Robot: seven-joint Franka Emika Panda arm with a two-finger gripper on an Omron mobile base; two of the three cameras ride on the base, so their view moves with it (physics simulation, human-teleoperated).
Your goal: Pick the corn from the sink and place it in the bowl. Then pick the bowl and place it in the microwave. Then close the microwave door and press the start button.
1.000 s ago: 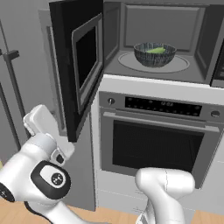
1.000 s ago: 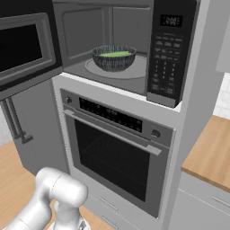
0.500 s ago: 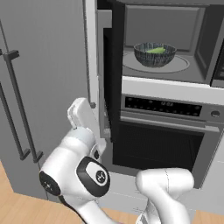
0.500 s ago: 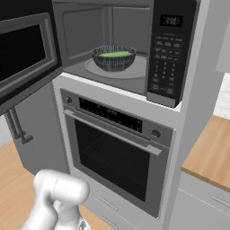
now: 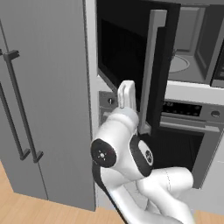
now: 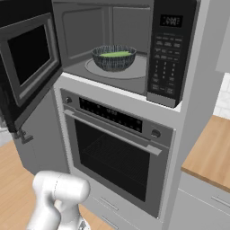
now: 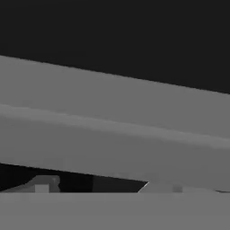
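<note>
Corn (image 6: 115, 54) lies as a yellow-green strip inside the bowl (image 6: 114, 58), and the bowl stands on the white turntable (image 6: 134, 70) in the microwave (image 6: 134, 49), roughly at the middle of the cavity. From my right base camera the microwave door (image 6: 28, 67) hangs open to the left, its dark window facing into the room, with the button panel (image 6: 168, 49) on the right of the cavity. Below sits the oven (image 6: 119, 157) with its horizontal handle (image 6: 110, 131).

From my left base camera I see the door's outer face at a slant, partly swung, with its long steel bar handle (image 5: 151, 65) running down the near face. My arm reaches up beside it; the white hand (image 5: 127, 94) stands upright just left of the handle's lower end, close against the door, though I cannot tell whether it touches. The claw itself is hidden from me there. The hand camera gives me a broad grey bar (image 7: 117, 126) lying slantwise close in front, dark above it. I read the claw as spread wide with nothing in it. Tall grey cabinet doors (image 5: 43, 100) with dark pulls stand to the left.
</note>
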